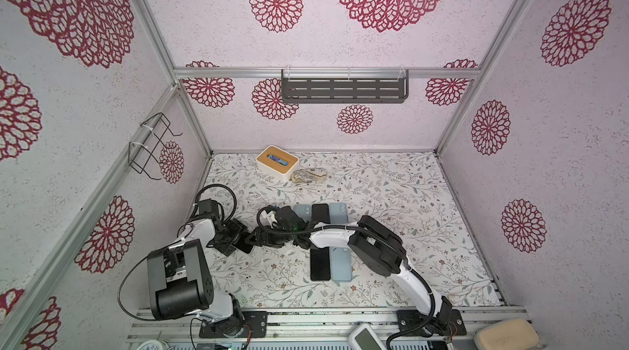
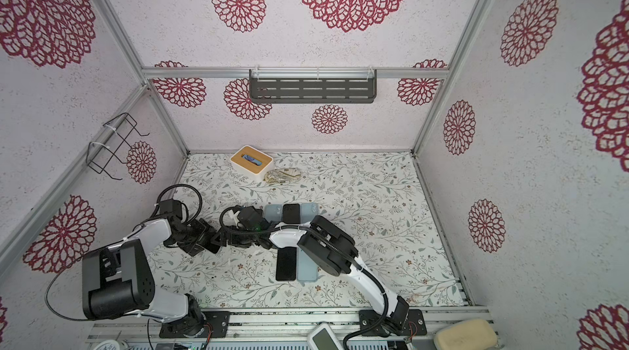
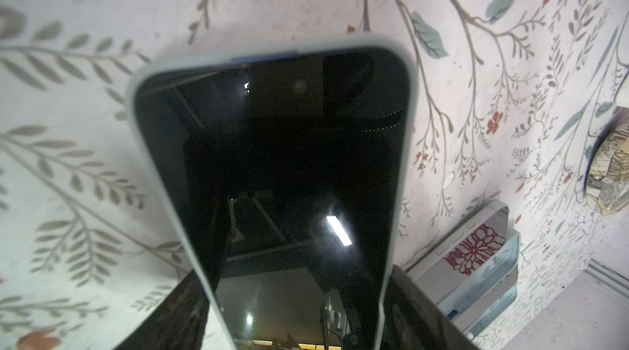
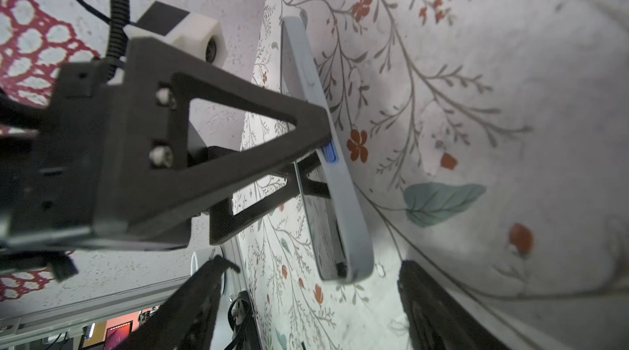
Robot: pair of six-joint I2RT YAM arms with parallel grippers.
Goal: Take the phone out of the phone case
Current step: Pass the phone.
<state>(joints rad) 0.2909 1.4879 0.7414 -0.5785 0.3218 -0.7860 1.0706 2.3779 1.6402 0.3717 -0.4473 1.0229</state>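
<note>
Phone sits in its grey phone case — in the left wrist view the left gripper clamps its sides. In the right wrist view the right gripper straddles the free end, jaws wide and not touching. It would do best to pinch only the case lip, then peel. In both top views the grippers meet left of the middle of the table.

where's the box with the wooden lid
In both top views the box sits at the far edge of the table, toward the left, with a crumpled bag just right of it.
</note>
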